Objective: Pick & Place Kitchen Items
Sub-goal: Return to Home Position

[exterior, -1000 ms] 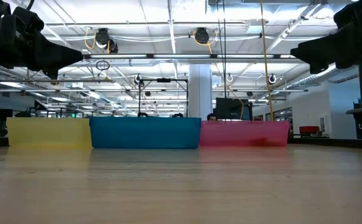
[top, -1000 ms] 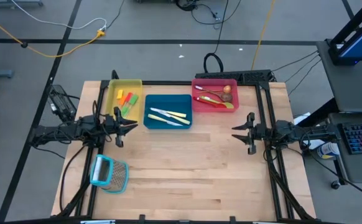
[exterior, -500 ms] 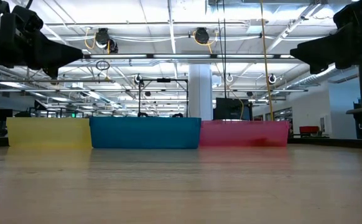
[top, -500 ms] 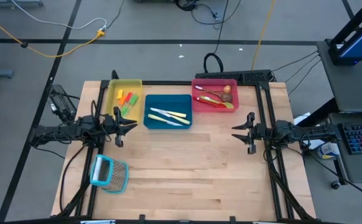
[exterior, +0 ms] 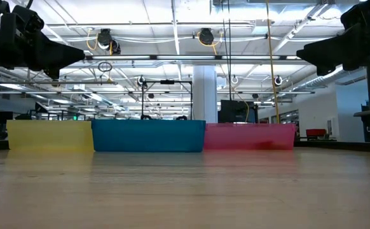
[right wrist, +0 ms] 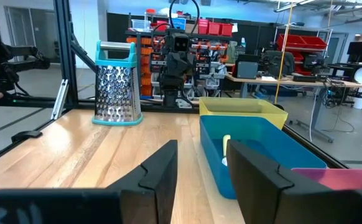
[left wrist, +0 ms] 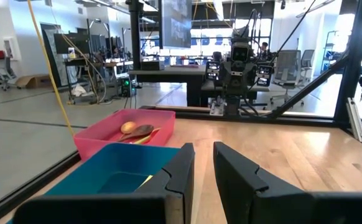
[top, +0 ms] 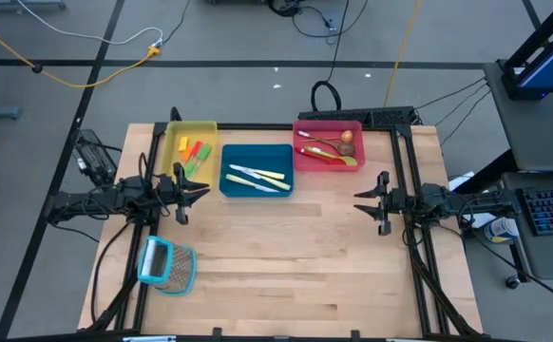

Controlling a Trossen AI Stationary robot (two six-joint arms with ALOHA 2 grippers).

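Note:
Three trays stand side by side along the table's far edge. The yellow tray (top: pixel 191 128) holds small red, orange and green spatulas (top: pixel 193 153). In the blue tray (top: pixel 256 155) lie cream-handled knives (top: pixel 257 178). The red tray (top: pixel 328 126) holds wooden, red and green spoons (top: pixel 330 148). My left gripper (top: pixel 203 193) hovers level at the table's left side, near the yellow tray. It is open by a narrow gap (left wrist: pixel 204 158) with nothing in it. My right gripper (top: pixel 359 201) hovers level at the right side, open (right wrist: pixel 201 158) and empty.
A light-blue-framed grater (top: pixel 167 266) stands upright on the table at the near left, and it appears beyond the fingers in the right wrist view (right wrist: pixel 115 84). Bare wooden tabletop (top: pixel 286 256) stretches between the two arms and toward the near edge.

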